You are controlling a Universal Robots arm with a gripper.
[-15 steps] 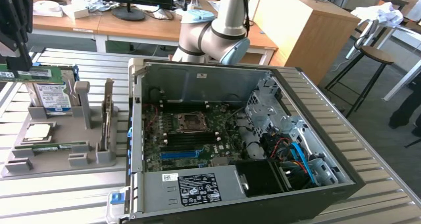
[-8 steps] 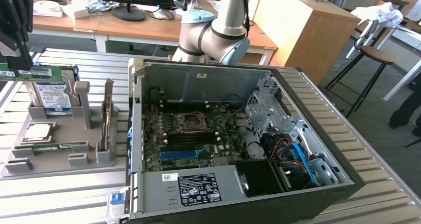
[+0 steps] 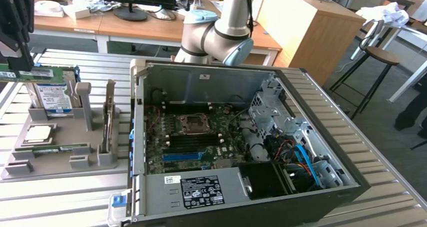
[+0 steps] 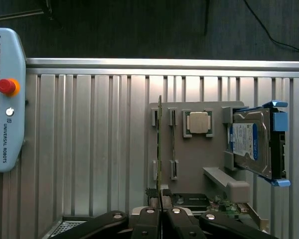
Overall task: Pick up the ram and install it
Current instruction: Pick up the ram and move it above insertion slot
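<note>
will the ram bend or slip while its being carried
Probably stiff: the ram, seen edge-on in the end effector, is a dead straight line. Likely light, being so thin. Pinched across its flat faces, it may slide if bumped.

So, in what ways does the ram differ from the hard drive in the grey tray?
The ram is a thin green board; the hard drive is a thick metal box with a blue and white label. The ram is clamped in the jaws above the grey tray; the hard drive stands on edge in that tray. Both are outside the computer case.
</note>
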